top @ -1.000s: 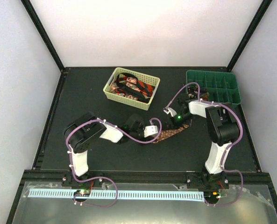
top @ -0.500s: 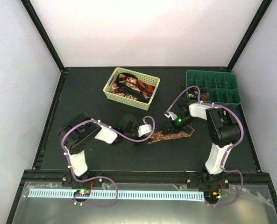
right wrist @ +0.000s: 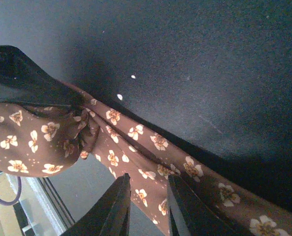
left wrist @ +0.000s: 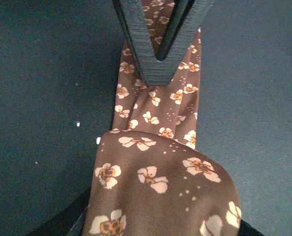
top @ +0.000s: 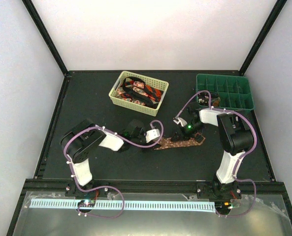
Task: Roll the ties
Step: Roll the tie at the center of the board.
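One brown pale-flowered fabric necktie (top: 179, 143) on black counter (top: 86, 103); right gripper (right wrist: 148, 179) open over it; left gripper (left wrist: 158, 73) over it, hold unclear.

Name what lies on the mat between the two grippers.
The brown flowered tie spans the stretch from left gripper to right gripper, seen in the top view.

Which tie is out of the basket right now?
The brown floral tie, stretched on the black table; the red-and-black ties all lie in the yellow basket.
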Action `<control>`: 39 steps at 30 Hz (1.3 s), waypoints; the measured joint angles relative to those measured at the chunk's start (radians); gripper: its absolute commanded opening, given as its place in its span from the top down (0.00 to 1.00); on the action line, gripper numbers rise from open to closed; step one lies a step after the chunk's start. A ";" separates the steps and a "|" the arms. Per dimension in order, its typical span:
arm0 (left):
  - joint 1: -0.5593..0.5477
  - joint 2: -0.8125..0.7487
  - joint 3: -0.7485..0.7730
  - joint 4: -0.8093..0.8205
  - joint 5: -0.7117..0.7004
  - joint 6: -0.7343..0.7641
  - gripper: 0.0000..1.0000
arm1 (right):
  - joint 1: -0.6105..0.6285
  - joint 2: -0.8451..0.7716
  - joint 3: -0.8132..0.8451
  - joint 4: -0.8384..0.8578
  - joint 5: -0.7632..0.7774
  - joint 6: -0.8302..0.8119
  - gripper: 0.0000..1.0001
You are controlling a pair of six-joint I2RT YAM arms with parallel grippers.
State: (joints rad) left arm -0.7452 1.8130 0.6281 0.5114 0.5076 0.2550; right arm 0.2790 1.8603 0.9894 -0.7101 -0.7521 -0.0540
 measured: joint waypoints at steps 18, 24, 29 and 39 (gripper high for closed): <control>-0.036 0.014 0.075 -0.133 -0.075 0.063 0.60 | 0.052 -0.097 0.006 0.029 -0.165 0.030 0.47; -0.038 0.014 0.077 -0.137 -0.079 0.068 0.60 | 0.126 -0.041 0.006 0.067 -0.193 0.064 0.52; -0.039 0.015 0.079 -0.140 -0.080 0.068 0.60 | 0.132 -0.009 0.006 0.082 -0.189 0.075 0.58; -0.040 0.015 0.083 -0.146 -0.082 0.068 0.60 | 0.131 -0.010 -0.005 0.087 -0.121 0.087 0.52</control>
State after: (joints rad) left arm -0.7849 1.8282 0.7109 0.3653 0.4255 0.3225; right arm 0.4099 1.8503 0.9840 -0.6231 -0.8730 0.0334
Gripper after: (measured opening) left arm 0.401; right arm 0.572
